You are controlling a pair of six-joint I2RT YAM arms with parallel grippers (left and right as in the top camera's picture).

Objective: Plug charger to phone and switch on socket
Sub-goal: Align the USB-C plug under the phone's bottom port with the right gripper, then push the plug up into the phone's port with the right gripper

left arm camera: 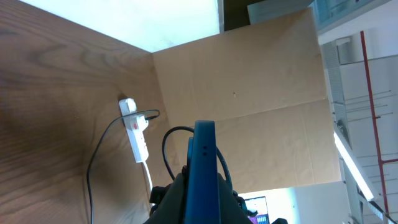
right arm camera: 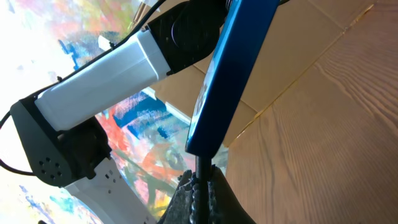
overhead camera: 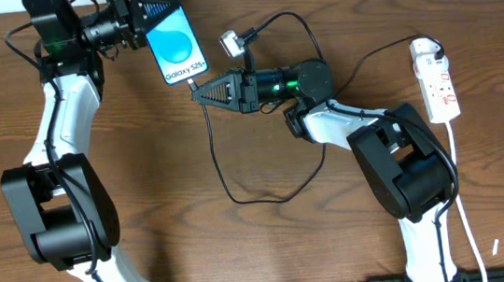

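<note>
left gripper (overhead camera: 147, 16): your fingers pinch the phone near its upper end and hold it raised off the bench (overhead camera: 246, 264), far left.
phone (overhead camera: 173, 38): blue screen reading "Galaxy S25+", face up from overhead; seen edge-on in both wrist views.
right gripper (overhead camera: 198, 90): your fingers are pressed onto the charger's plug tip, right at the phone's lower edge.
charger (overhead camera: 263, 202): thin black cable. Its plug tip (right arm camera: 200, 164) meets the phone's bottom end, but you cannot tell whether it is seated. The slack loops across the bench.
socket (overhead camera: 438, 79): white power strip lying flat at your right, well apart from the phone; switch position unreadable.
</note>
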